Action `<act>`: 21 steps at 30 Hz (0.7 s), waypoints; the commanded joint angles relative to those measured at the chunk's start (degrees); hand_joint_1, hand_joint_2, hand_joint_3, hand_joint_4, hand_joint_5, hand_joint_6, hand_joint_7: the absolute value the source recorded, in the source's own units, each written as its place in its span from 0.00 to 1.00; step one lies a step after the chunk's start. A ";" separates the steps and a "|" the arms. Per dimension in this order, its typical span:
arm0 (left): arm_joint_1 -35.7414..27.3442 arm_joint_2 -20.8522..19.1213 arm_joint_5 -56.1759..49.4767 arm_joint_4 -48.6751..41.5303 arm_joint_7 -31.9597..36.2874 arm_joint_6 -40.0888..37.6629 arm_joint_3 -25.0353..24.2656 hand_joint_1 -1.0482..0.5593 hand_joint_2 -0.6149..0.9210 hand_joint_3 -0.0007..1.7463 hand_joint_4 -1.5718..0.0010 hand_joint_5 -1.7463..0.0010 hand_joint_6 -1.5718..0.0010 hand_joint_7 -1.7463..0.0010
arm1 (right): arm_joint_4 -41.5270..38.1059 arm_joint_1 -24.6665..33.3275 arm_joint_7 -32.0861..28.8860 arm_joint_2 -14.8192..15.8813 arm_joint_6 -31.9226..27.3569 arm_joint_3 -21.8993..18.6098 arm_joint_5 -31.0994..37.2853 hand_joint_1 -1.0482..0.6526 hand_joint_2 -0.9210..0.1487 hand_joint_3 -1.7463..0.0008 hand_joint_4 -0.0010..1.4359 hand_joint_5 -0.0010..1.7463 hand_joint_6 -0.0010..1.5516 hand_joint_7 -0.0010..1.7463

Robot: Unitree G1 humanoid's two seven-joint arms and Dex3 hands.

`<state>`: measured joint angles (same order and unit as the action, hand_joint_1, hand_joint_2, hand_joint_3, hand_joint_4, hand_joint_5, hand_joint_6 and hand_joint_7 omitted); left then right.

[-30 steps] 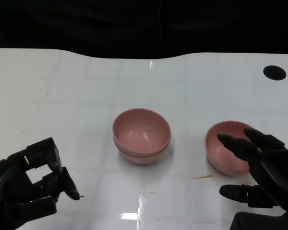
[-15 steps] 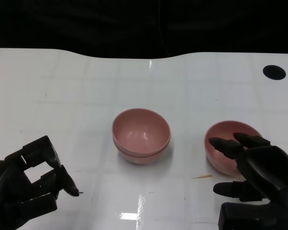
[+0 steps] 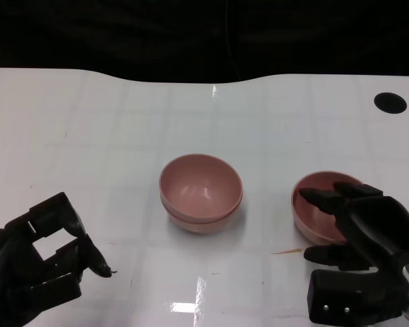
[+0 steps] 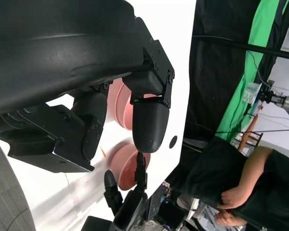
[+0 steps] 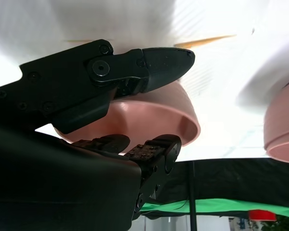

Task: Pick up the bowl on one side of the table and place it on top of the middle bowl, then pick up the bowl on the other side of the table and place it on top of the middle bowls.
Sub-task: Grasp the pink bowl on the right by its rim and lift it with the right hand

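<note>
Two pink bowls stacked as one [image 3: 201,191] stand at the table's middle. A single pink bowl [image 3: 312,212] rests on the table to their right. My right hand [image 3: 365,228] reaches over its near side, fingers inside the rim and thumb outside by the near wall. In the right wrist view the thumb [image 5: 154,62] lies along the outside of this bowl [image 5: 149,113] and the fingers [image 5: 149,149] sit at its rim; a firm grip does not show. My left hand [image 3: 37,255] hovers at the lower left, fingers curled in, holding nothing.
A black round hole [image 3: 390,103] is set in the white table [image 3: 88,136] at the far right. A thin tan sliver [image 3: 288,251] lies just before the right bowl. A person [image 4: 245,178] sits beyond the table's far side.
My right hand has moved in over the right bowl, its fingers dipping deeper into it and the thumb drawing nearer. The bowls and my left hand have stayed put.
</note>
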<state>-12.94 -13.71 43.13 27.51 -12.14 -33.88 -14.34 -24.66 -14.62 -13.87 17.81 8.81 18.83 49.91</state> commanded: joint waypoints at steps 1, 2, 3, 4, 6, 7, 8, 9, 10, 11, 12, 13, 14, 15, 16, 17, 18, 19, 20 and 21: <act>-0.10 -0.32 -0.19 0.71 0.51 -0.03 -0.73 0.79 1.00 0.80 0.43 0.00 0.57 0.00 | -4.07 -2.03 -1.87 0.44 0.56 0.93 -1.06 0.12 0.00 0.87 0.30 0.03 0.31 0.02; -0.10 -0.26 -0.27 0.88 0.80 -0.14 -0.70 0.79 1.00 0.80 0.43 0.00 0.57 0.00 | -5.57 -2.68 -2.30 0.25 0.72 1.31 -1.20 0.13 0.00 0.87 0.30 0.03 0.31 0.02; -0.11 -0.22 -0.32 1.00 1.03 -0.21 -0.68 0.79 1.00 0.80 0.43 0.00 0.57 0.00 | -6.56 -3.11 -2.64 0.18 0.86 1.64 -1.34 0.13 0.00 0.88 0.31 0.03 0.32 0.02; -0.15 -0.18 -0.39 0.97 0.94 -0.03 -0.63 0.79 1.00 0.80 0.43 0.00 0.58 0.00 | -8.24 -3.79 -3.18 0.02 1.15 2.12 -1.40 0.14 0.00 0.88 0.31 0.03 0.32 0.02; -0.21 -0.07 -0.41 0.92 0.80 0.17 -0.60 0.79 1.00 0.80 0.43 0.00 0.58 0.00 | -10.76 -4.82 -4.14 -0.18 1.54 2.94 -1.45 0.14 0.00 0.88 0.32 0.03 0.33 0.02; -0.23 -0.01 -0.39 0.92 0.79 0.19 -0.61 0.79 1.00 0.80 0.43 0.00 0.58 0.00 | -11.71 -5.22 -4.56 -0.23 1.66 3.30 -1.49 0.14 0.00 0.88 0.32 0.03 0.33 0.02; -0.25 0.10 -0.31 1.02 0.98 0.07 -0.64 0.79 1.00 0.80 0.43 0.00 0.58 0.00 | -12.92 -5.65 -5.15 -0.37 1.77 3.70 -1.57 0.15 0.00 0.88 0.32 0.03 0.33 0.02; -0.28 0.18 -0.28 1.12 1.13 -0.02 -0.65 0.79 1.00 0.80 0.43 0.00 0.58 0.00 | -13.94 -6.01 -5.65 -0.47 1.86 4.07 -1.72 0.15 0.00 0.88 0.33 0.03 0.34 0.02; -0.29 0.23 -0.27 1.19 1.21 -0.09 -0.66 0.79 1.00 0.80 0.44 0.00 0.58 0.00 | -14.66 -6.29 -6.07 -0.50 1.96 4.39 -1.90 0.15 0.00 0.88 0.33 0.03 0.34 0.02; -0.35 0.34 -0.36 1.29 1.31 -0.06 -0.63 0.79 1.00 0.80 0.44 0.00 0.58 0.00 | -15.65 -6.62 -6.25 -0.64 1.96 4.67 -2.15 0.15 0.00 0.88 0.33 0.03 0.34 0.02; -0.38 0.38 -0.48 1.32 1.30 0.01 -0.59 0.79 1.00 0.80 0.44 0.00 0.58 0.00 | -16.55 -6.91 -6.35 -0.78 2.00 4.89 -2.42 0.16 0.00 0.89 0.33 0.03 0.34 0.02; -0.39 0.40 -0.44 1.30 1.25 0.03 -0.58 0.79 1.00 0.80 0.44 0.00 0.58 0.00 | -17.53 -7.18 -6.56 -0.92 2.15 5.10 -2.71 0.17 0.00 0.89 0.33 0.02 0.34 0.02; -0.40 0.42 -0.40 1.28 1.21 0.05 -0.58 0.79 1.00 0.81 0.44 0.00 0.59 0.00 | -18.27 -7.40 -6.78 -1.01 2.29 5.29 -2.95 0.17 0.00 0.89 0.34 0.02 0.35 0.02; -0.39 0.42 -0.36 1.26 1.17 0.04 -0.59 0.79 1.00 0.81 0.44 0.00 0.59 0.00 | -18.76 -7.58 -7.02 -1.02 2.43 5.49 -3.15 0.18 0.00 0.89 0.34 0.02 0.35 0.01; -0.39 0.43 -0.37 1.31 1.21 0.04 -0.57 0.79 1.00 0.81 0.44 0.00 0.59 0.00 | -19.71 -7.71 -7.84 -1.22 2.76 5.71 -3.32 0.18 0.00 0.90 0.34 0.02 0.35 0.01; -0.37 0.44 -0.29 1.42 1.37 -0.11 -0.59 0.79 1.00 0.81 0.44 0.00 0.59 0.00 | -20.70 -7.76 -9.13 -1.50 3.28 5.87 -3.52 0.22 0.00 0.90 0.36 0.03 0.37 0.02; -0.35 0.46 -0.23 1.50 1.48 -0.22 -0.60 0.79 1.00 0.81 0.44 0.00 0.59 0.00 | -21.51 -7.84 -10.15 -1.70 3.70 6.02 -3.68 0.26 0.00 0.91 0.38 0.03 0.40 0.03; -0.34 0.46 -0.30 1.48 1.38 -0.09 -0.56 0.79 1.00 0.81 0.44 0.00 0.59 0.00 | -22.81 -7.95 -12.77 -1.94 5.50 6.05 -3.98 0.28 0.00 0.91 0.39 0.04 0.41 0.03; -0.32 0.49 -0.46 1.38 1.23 0.14 -0.49 0.79 1.00 0.81 0.44 0.00 0.59 0.00 | -24.10 -8.18 -15.40 -2.04 7.48 6.22 -4.15 0.35 0.00 0.92 0.47 0.06 0.47 0.05; -0.31 0.51 -0.59 1.29 1.10 0.33 -0.44 0.79 1.00 0.80 0.44 0.00 0.59 0.00 | -25.21 -8.46 -17.33 -2.09 8.96 6.43 -4.29 0.43 0.00 0.91 0.57 0.11 0.55 0.06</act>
<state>-13.01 -12.99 43.00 28.18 -11.41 -33.88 -14.35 -47.82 -23.21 -29.40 15.72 15.90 24.75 46.14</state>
